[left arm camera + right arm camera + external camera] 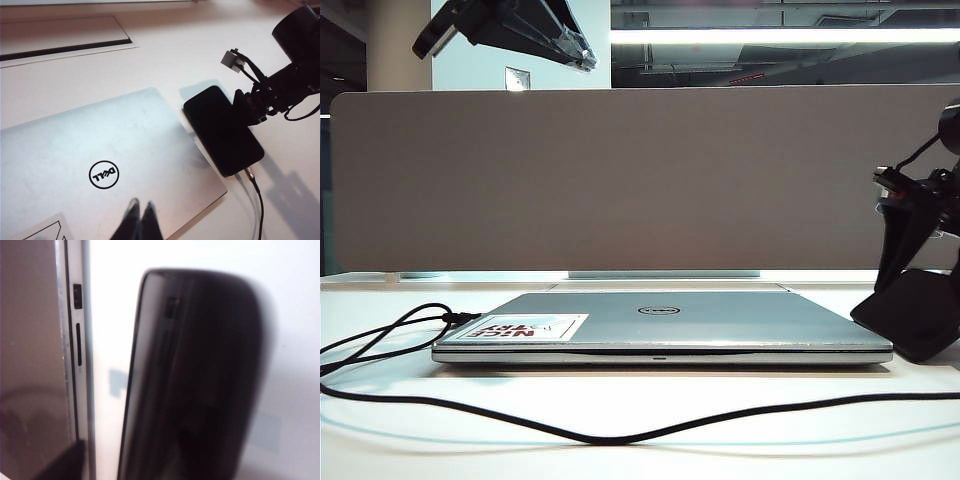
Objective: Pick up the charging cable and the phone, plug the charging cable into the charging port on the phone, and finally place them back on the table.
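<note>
Glossy black phone [222, 130] is tilted up beside the laptop [100, 160], cable [256, 192] plugged in.

laptop [660, 325] mid-frame on table [420, 420]; phone [910, 312] at its right, cable [620, 435] in front, divider [620, 180] behind.

Black phone [222, 131], silver laptop [700, 322] (red-lettered sticker [525, 327]).

- A closed silver Dell laptop [665, 325] lies flat, lid up, with a round black logo at the lid's middle.
- A white sticker with red letters [525, 327] sits on one lid corner.
- A thin black cord [395, 330] plugs into the laptop's side.
- A grey-brown divider panel [620, 180] stands behind.
</note>
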